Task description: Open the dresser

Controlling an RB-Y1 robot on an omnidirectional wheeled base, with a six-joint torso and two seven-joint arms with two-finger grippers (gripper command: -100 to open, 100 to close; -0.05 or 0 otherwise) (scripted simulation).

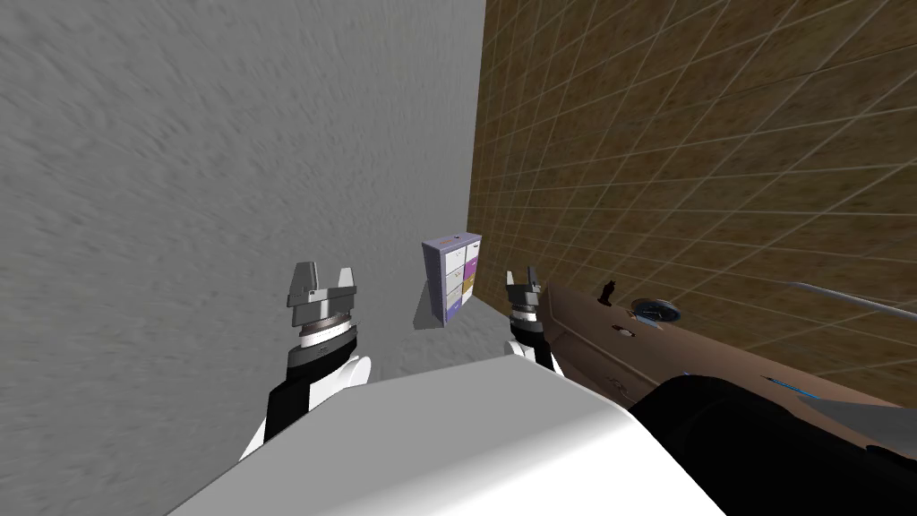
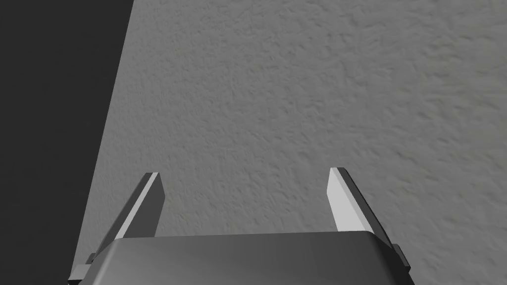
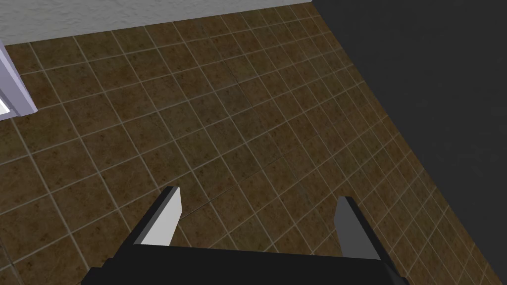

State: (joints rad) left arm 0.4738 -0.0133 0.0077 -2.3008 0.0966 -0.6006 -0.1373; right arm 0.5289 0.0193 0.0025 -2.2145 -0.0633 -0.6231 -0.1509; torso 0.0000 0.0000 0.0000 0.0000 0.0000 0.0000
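The dresser (image 1: 453, 277) is a small lavender cabinet with white, purple and yellow drawer fronts. It stands far ahead, where the grey wall meets the brown tiled wall. One lavender edge of the dresser (image 3: 14, 84) also shows in the right wrist view, well off to the side of the fingers. My right gripper (image 1: 522, 278) (image 3: 258, 195) is open in front of bare wall tiles, holding nothing. My left gripper (image 1: 324, 269) (image 2: 245, 172) is open too, raised in front of the grey wall.
A long brown piece of furniture (image 1: 591, 349) runs close along my right arm, carrying a small dark object (image 1: 608, 291) and a round dish (image 1: 656, 311). Grey floor (image 1: 698, 161) lies between me and the dresser. A black area (image 3: 435, 74) borders the tiles.
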